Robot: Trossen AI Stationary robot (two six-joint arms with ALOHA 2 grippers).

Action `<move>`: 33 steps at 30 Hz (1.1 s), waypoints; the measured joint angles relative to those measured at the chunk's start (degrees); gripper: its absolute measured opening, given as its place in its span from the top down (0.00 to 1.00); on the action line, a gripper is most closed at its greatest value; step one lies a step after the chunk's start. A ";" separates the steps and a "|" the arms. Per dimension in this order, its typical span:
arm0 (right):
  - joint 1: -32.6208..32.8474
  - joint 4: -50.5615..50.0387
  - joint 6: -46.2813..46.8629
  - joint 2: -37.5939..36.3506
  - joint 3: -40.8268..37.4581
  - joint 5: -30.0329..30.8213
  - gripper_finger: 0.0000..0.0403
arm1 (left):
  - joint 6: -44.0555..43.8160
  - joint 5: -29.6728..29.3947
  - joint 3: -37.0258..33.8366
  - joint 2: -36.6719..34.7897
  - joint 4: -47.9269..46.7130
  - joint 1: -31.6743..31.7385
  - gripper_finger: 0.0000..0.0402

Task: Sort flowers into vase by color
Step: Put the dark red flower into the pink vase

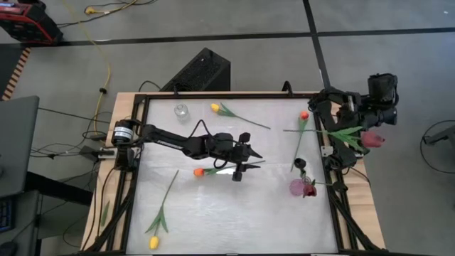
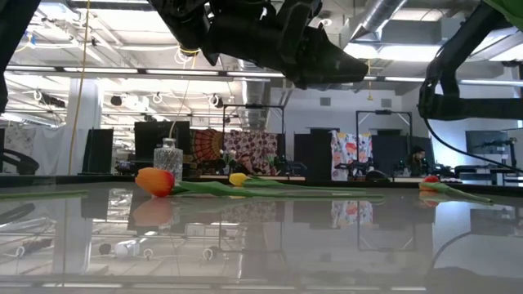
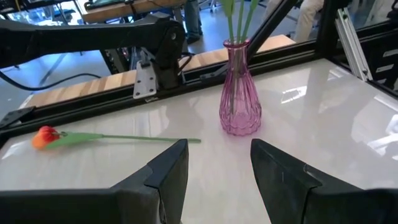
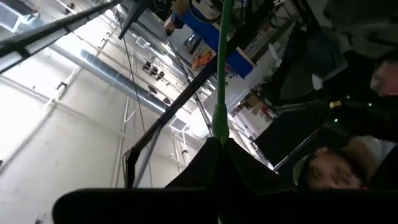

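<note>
My left gripper (image 1: 254,161) hangs open above the table's middle, over the stem of an orange tulip (image 1: 200,172) that lies flat. My right gripper (image 1: 357,132) is raised over the table's right edge, shut on a pink-red tulip (image 1: 373,139). The pink vase (image 3: 239,93) stands near the right edge and holds green stems and dark red heads (image 1: 309,189). A second orange tulip (image 1: 304,114) lies beside it. One yellow tulip (image 1: 215,107) lies at the far side, another (image 1: 153,242) at the near left corner. My right gripper pinches the pink-red tulip's green stem (image 4: 220,127) between its two fingers, and the stem runs on past the fingertips. The flower is lifted clear of the table. It lies roughly level, with its head (image 1: 375,139) beyond the right edge and its leaves (image 1: 341,134) over the frame.
A small clear glass vase (image 1: 181,110) stands near the far left corner. A black frame (image 1: 330,171) rims the table. A black box (image 1: 201,71) sits beyond the far edge. A person (image 4: 323,171) shows in the right wrist view.
</note>
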 joint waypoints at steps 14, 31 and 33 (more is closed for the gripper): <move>0.30 1.47 0.40 -0.01 0.16 -0.04 0.90 | -1.97 0.07 0.02 0.00 0.95 -1.39 0.59; -1.18 2.97 26.01 -0.28 -0.03 -0.13 0.90 | -3.62 -0.04 0.02 0.00 0.20 -1.88 0.59; -1.14 2.96 28.93 -0.25 -0.60 -0.24 0.90 | -3.58 -0.04 0.02 0.00 0.17 -1.88 0.59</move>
